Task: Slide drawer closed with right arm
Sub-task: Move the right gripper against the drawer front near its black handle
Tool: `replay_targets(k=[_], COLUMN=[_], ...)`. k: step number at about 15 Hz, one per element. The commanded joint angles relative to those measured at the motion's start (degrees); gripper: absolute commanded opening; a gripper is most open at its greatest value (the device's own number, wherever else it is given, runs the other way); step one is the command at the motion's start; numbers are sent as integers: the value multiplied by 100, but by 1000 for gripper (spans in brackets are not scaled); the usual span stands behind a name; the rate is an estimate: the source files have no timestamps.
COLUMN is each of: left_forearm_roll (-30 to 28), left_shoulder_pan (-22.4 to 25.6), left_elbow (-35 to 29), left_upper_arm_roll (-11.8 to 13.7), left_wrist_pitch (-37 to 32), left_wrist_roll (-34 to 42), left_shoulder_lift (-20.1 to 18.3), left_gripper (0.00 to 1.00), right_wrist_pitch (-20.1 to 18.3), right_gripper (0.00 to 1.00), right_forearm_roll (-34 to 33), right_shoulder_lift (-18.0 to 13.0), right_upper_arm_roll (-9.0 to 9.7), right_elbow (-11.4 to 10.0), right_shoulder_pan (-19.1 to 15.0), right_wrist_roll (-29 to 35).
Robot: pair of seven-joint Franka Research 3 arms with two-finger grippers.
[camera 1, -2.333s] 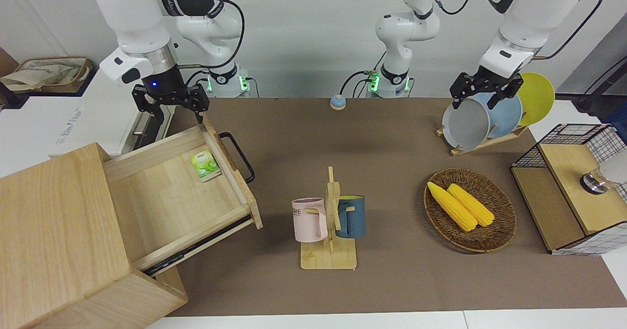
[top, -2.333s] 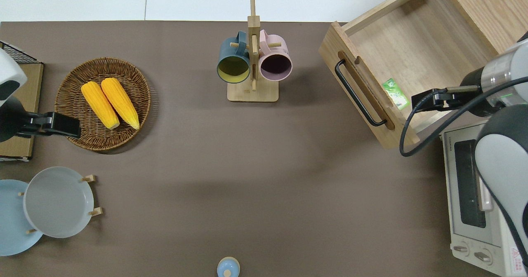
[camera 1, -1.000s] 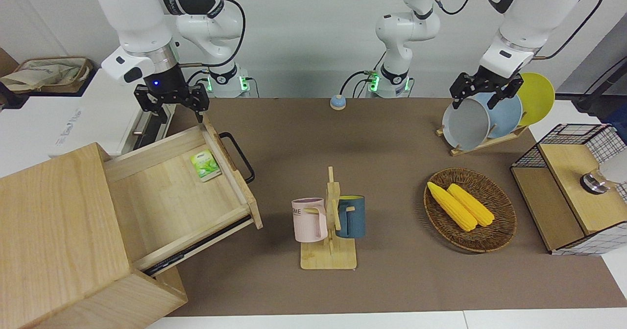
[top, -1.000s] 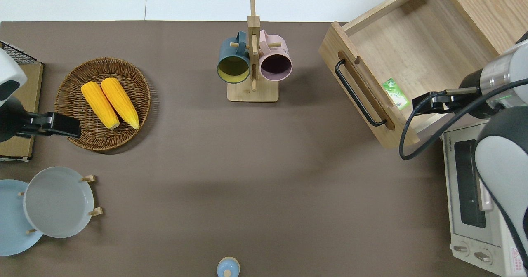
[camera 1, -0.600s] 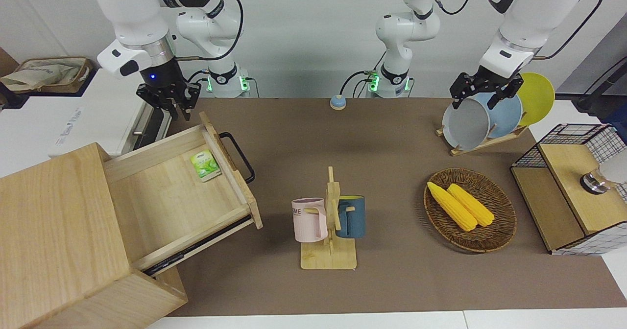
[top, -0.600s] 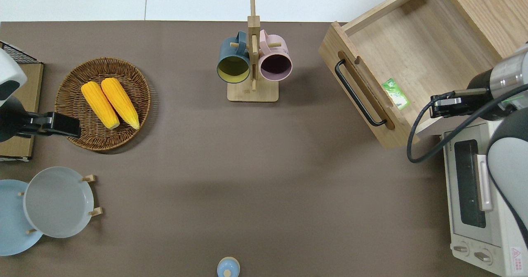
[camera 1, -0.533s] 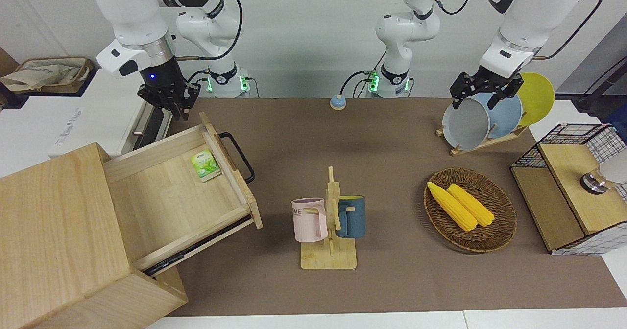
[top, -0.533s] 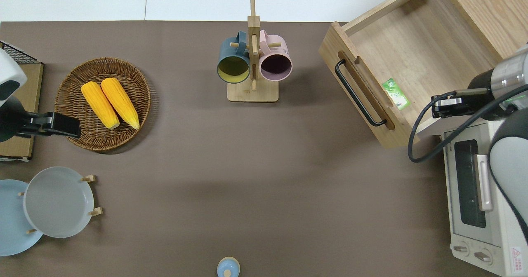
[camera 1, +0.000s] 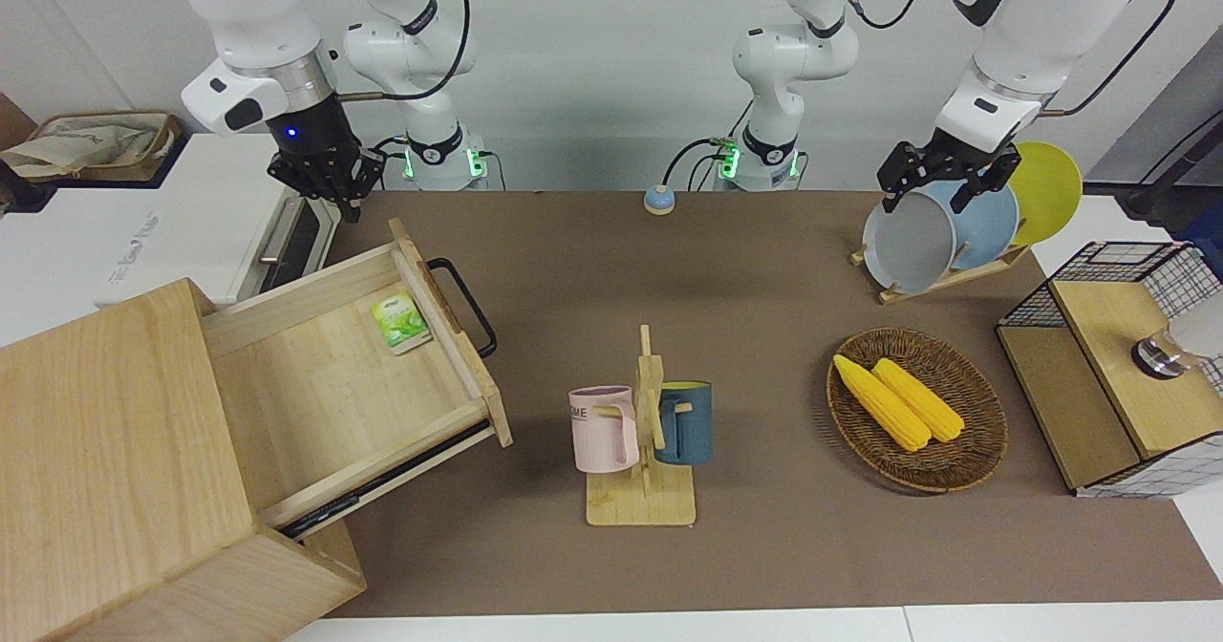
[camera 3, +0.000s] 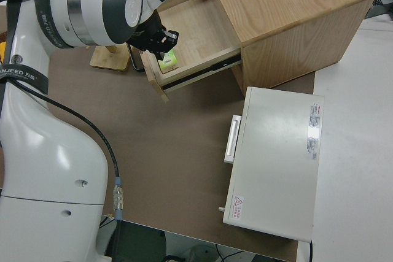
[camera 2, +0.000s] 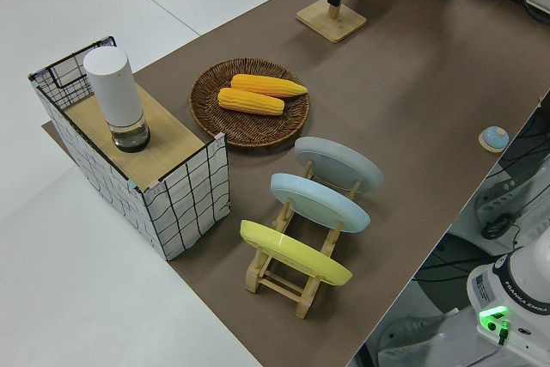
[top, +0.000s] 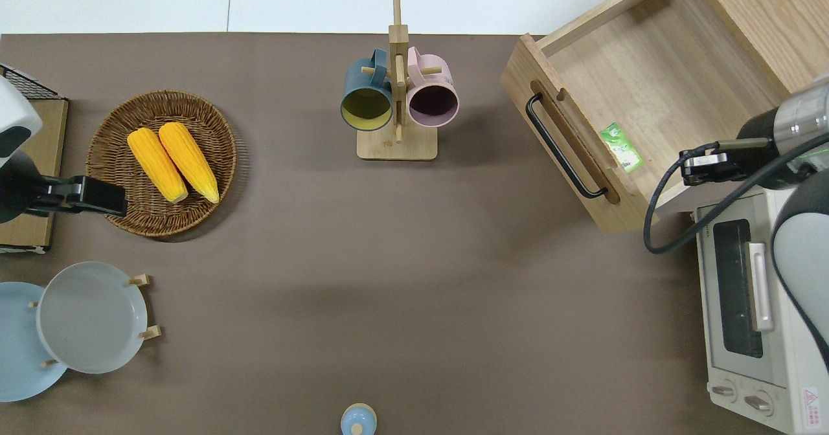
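The drawer (camera 1: pixel 334 394) stands pulled out of the pale wooden cabinet (camera 1: pixel 105 451), its black bar handle (camera 1: pixel 465 303) facing the table's middle. A green packet (camera 1: pixel 399 322) lies inside near the drawer front. The right arm's gripper (camera 1: pixel 334 198), blue light on its wrist, is shut and empty. In the overhead view the right gripper (top: pixel 696 166) hangs over the drawer's (top: pixel 647 79) side wall nearest the robots, next to the oven, apart from the handle (top: pixel 563 147). The right side view shows the gripper (camera 3: pixel 161 38) by the drawer front. The left arm is parked, its gripper (camera 1: pixel 941 193) open.
A white toaster oven (top: pixel 751 305) stands beside the cabinet, nearer the robots. A mug rack (camera 1: pixel 642 432) with two mugs stands mid-table. A wicker basket of corn (camera 1: pixel 917 408), a plate rack (camera 1: pixel 946 231) and a wire-mesh basket (camera 1: pixel 1118 365) stand toward the left arm's end.
The right gripper's fingers went from wide open to shut, and it barely moved. The drawer, the packet and the left arm stayed still.
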Motion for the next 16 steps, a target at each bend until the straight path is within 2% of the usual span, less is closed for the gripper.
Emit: replay_targets(k=[1, 3, 4, 8, 12, 16], left_forearm_roll=[98, 98, 98, 98, 98, 98], left_shoulder_pan=[22, 22, 22, 22, 22, 22], left_elbow=[149, 140, 149, 149, 149, 140], left_upper_arm_roll=[-37, -37, -37, -37, -37, -37], left_wrist_pitch=[-113, -113, -113, -113, -113, -113], left_wrist_roll=[55, 55, 55, 55, 55, 55], left_shoulder_lift=[65, 65, 65, 65, 65, 65], left_gripper=[993, 993, 993, 993, 993, 993], right_wrist_pitch=[-294, -303, -303, -206, -4, 118], right_gripper=[0, 0, 0, 0, 0, 0], right_forearm_roll=[135, 196, 205, 241, 258, 241], right_shoulder_lift=[-199, -208, -208, -112, 151, 459], right_upper_arm_roll=[103, 182, 244, 244, 244, 244], right_elbow=[130, 130, 130, 113, 60, -63], right_shoulder_pan=[-4, 92, 232, 857, 1305, 1561], right_wrist_roll=[371, 915, 1275, 2927, 4430, 5565])
